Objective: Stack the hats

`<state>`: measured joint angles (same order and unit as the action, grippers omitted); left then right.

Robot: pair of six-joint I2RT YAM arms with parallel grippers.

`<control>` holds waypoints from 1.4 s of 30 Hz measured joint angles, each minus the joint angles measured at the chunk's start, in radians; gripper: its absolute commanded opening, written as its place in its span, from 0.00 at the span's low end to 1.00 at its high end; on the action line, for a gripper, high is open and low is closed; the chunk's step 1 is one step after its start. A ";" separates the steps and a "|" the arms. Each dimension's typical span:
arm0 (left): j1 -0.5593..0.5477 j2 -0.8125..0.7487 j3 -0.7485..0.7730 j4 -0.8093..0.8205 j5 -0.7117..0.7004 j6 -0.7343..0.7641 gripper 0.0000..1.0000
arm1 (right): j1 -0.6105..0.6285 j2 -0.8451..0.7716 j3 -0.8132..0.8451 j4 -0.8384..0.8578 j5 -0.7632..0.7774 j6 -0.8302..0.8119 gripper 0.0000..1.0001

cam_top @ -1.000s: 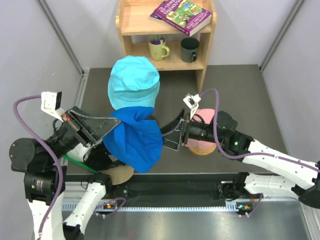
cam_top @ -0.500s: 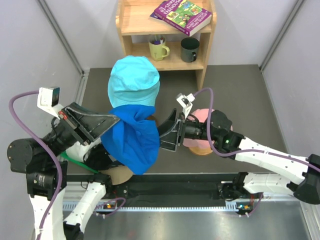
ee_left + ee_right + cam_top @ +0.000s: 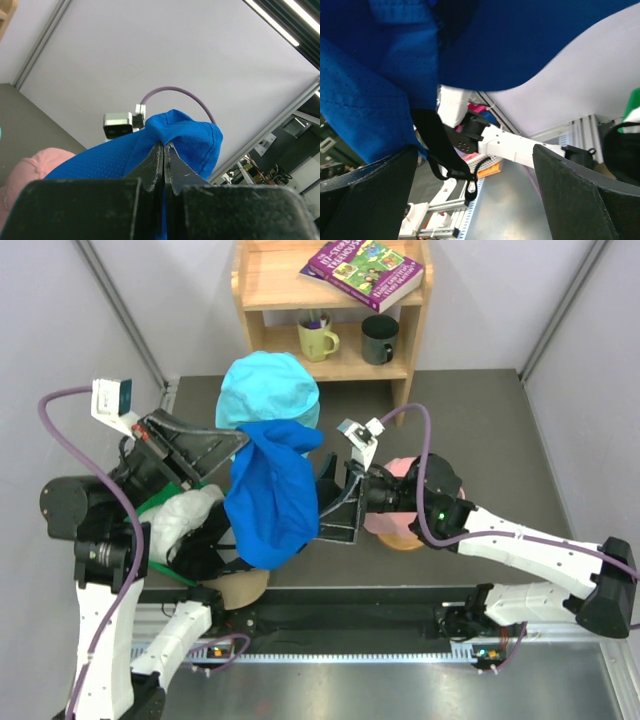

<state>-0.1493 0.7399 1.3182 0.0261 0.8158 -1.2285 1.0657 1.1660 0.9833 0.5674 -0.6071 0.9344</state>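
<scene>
A royal blue cap (image 3: 270,495) hangs from my left gripper (image 3: 243,437), whose jaws are shut on a fold of its fabric (image 3: 165,134). The cap's top edge overlaps the front of the cyan bucket hat (image 3: 268,390) behind it. My right gripper (image 3: 326,502) stands open right beside the blue cap's right edge. In the right wrist view the blue cap (image 3: 380,85) and its black strap (image 3: 440,150) hang over the left finger (image 3: 365,195), with nothing clamped. A pink cap (image 3: 408,475) rests on a wooden stand (image 3: 405,535). White (image 3: 185,512), black (image 3: 205,552) and tan (image 3: 238,587) hats lie low on the left.
A wooden shelf (image 3: 330,360) at the back carries a book (image 3: 365,270), a yellow-green mug (image 3: 318,338) and a dark mug (image 3: 380,338). Grey walls close in both sides. Something green (image 3: 165,498) lies under my left arm.
My left arm has lifted the blue cap up and back toward the cyan hat, uncovering the white hat. The right gripper has followed up and to the left, staying open.
</scene>
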 measured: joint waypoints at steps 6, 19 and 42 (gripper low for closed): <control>0.000 0.080 0.000 0.099 -0.002 0.000 0.00 | 0.005 0.049 0.038 0.029 -0.047 0.027 0.72; 0.000 0.123 0.039 -0.039 -0.003 0.190 0.00 | -0.043 -0.095 0.063 -0.308 0.070 -0.060 0.08; -0.059 0.149 0.075 -0.523 -0.105 0.558 0.00 | -0.318 -0.340 0.244 -1.235 0.338 -0.342 0.05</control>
<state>-0.2085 0.8890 1.3930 -0.4965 0.7113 -0.6708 0.7475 0.8257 1.2274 -0.6678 -0.2687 0.5926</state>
